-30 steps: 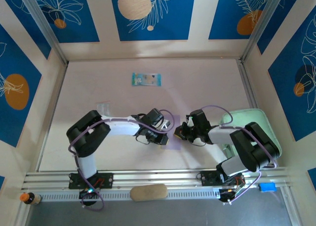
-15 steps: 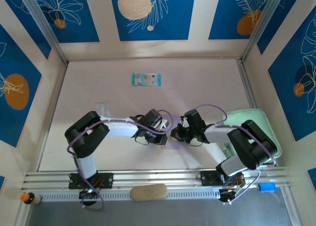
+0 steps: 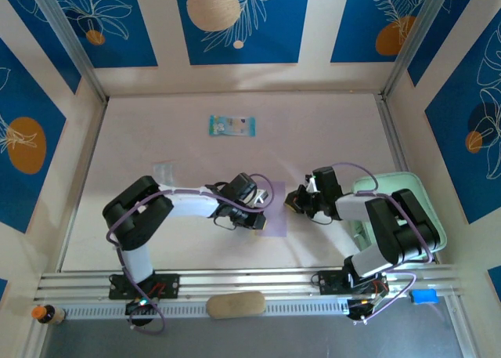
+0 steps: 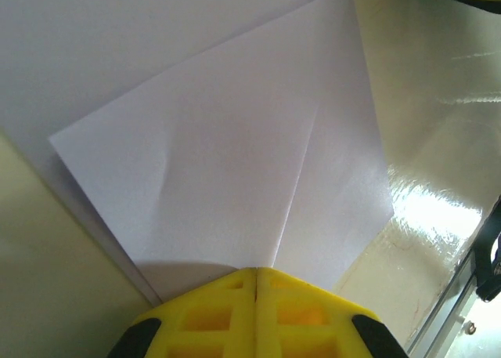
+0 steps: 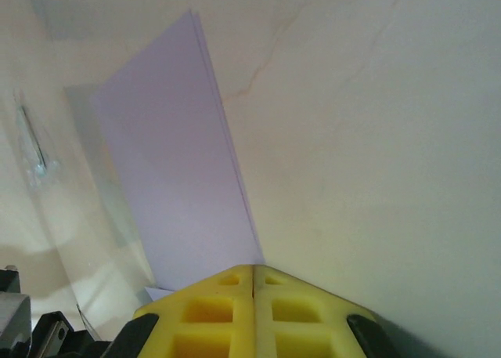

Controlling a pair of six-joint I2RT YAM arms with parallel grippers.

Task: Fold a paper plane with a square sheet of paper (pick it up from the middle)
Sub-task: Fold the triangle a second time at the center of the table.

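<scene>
The square sheet of paper, pale lilac, lies flat on the table between the arms, folded into overlapping flaps with a slanted crease. My left gripper is shut, its yellow tips resting on the sheet's near edge where the crease ends. My right gripper is shut too and sits just off the sheet's right side. In the right wrist view its tips meet the corner of the layered paper, with nothing between the fingers.
A blue-green printed packet lies at the back centre. A mint-green tray stands under the right arm at the right wall. A small clear scrap lies left. A tan pad rests on the near rail.
The right gripper slid left against the paper, then drew back right and slightly away. The left gripper stayed on the sheet.
</scene>
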